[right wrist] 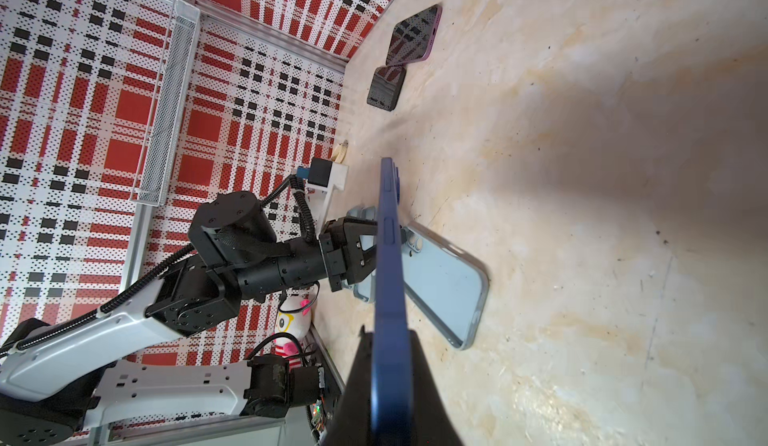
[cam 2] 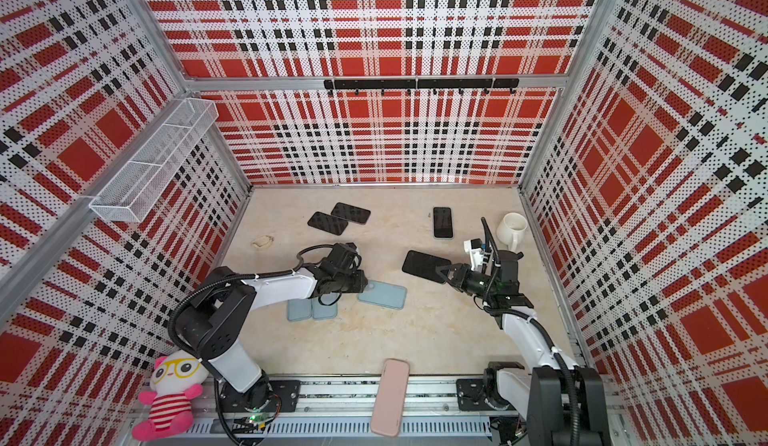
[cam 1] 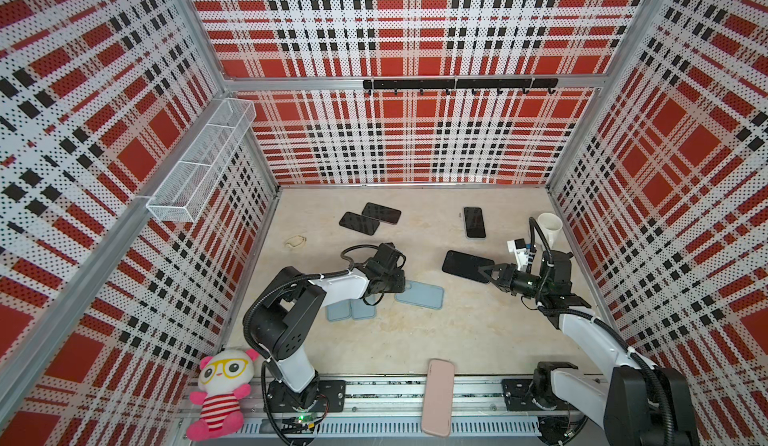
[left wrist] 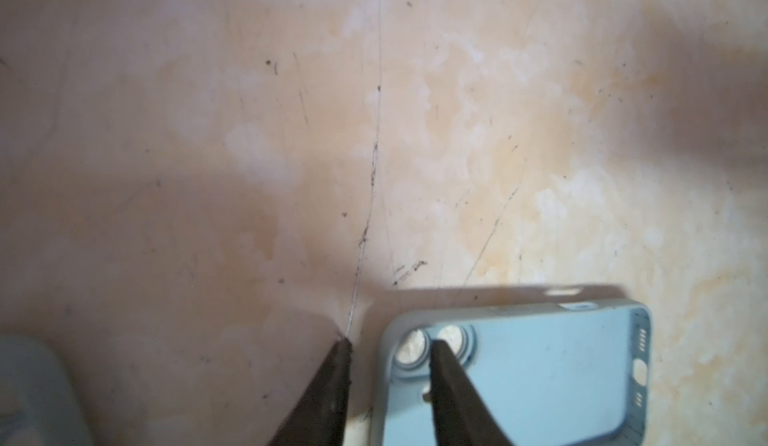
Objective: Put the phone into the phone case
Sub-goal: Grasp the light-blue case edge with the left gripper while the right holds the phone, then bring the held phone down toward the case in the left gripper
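Presently, the dark blue slab phone [cam 1: 465, 266] is off the table, pinched at one short end between the pressed-in fingers of the right gripper [cam 1: 487, 273]. It projects toward the middle of the table. The right wrist view shows it edge-on, side buttons visible.

Its target, the pale blue soft phone case [cam 1: 419, 294], lies open side up on the mottled beige tabletop [cam 1: 457, 340], near the phone's free end but not touching it. The left gripper [left wrist: 390, 342] stands astride the case's camera-cutout corner, with one finger inside over the lens holes and one outside on the table. The jaws are narrowly spread. They do not yet bite on the wall.

Assessment: the step in hand is securing the case so that the phone can be seated.
- Clamp the corner wall firmly, or the soft shell is likely to slide or buckle under load.
- Check the lens end against the cutout before descent; the phone's lens side is not clearly shown.
- Enter one end under the lip at a shallow angle, then press flat.
- Keep the left finger clear of the phone's landing area.

Two other grey-blue cases [cam 1: 351, 310] lie beneath the left arm, just beside the work. They pose a minor snag risk.
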Robot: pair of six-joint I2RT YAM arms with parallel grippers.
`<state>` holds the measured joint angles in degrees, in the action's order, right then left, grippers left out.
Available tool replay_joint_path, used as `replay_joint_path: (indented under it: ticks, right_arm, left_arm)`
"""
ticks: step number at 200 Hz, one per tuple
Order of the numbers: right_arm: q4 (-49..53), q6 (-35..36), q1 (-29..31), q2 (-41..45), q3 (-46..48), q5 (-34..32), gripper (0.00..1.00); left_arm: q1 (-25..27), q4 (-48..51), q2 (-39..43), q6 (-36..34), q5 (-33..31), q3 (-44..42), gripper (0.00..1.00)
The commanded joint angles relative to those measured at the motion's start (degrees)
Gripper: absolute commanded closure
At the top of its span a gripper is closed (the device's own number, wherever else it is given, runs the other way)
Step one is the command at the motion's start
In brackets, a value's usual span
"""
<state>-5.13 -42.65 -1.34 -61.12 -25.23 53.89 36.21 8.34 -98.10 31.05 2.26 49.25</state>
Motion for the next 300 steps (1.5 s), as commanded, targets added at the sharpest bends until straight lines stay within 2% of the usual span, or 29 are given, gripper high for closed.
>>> replay_joint_path:
  ticks: [1, 19, 71, 109, 150, 166, 185, 209, 218, 256, 300]
  right_arm:
    - [-0.37, 1.84, -0.91, 2.64, -0.88, 2.36, 1.0]
    - [1.21, 3.19, -1.14, 2.4, -1.28, 2.6, 1.0]
    - [8.71, 10.47, -1.2, -1.46, -5.44, 4.94, 1.0]
    - [14.89, 17.22, -0.95, -6.5, -7.87, 6.7, 1.0]
    - [14.09, 17.66, 4.17, -14.45, -11.4, 6.24, 1.0]
    - [14.13, 16.95, 5.7, -16.03, -12.37, 5.57, 1.0]
    - [12.72, 14.39, 6.9, -15.42, -11.03, 5.17, 1.0]
    - [10.42, 11.37, 8.66, -13.39, -7.95, 3.99, 1.0]
    - [9.03, 8.17, 9.5, -12.99, -6.84, 3.73, 1.0]
    - [0.33, 2.04, 11.6, -13.51, -2.72, 2.02, 1.0]
    - [-6.63, -1.27, 12.15, -16.89, -1.33, 0.35, 1.0]
  left_arm:
    - [0.37, 3.11, -0.38, -0.03, -2.76, 1.26, 0.73]
    - [0.22, 3.26, -0.46, 0.41, -3.07, 2.08, 0.8]
    - [-0.63, 2.74, -1.57, 2.34, -2.92, 4.4, 0.89]
    - [-1.34, 1.97, -1.74, 3.33, -3.07, 6.4, 0.92]
    - [-1.73, 0.19, -1.66, 4.38, -2.8, 6.19, 0.93]
    - [-1.97, 0.92, -0.43, 3.82, -3.43, 5.49, 0.92]
    - [-2.07, 2.32, 0.85, 1.81, -4.06, 4.42, 0.71]
    - [-1.69, 2.39, 0.39, 0.88, -1.42, 2.92, 0.62]
    - [-1.29, 2.3, 0.03, 0.73, -0.87, 2.47, 0.61]
    - [-1.03, 2.22, -0.4, 0.51, -0.89, 0.88, 0.65]
    - [-0.85, 1.62, -0.4, 0.91, -0.26, -0.13, 0.82]
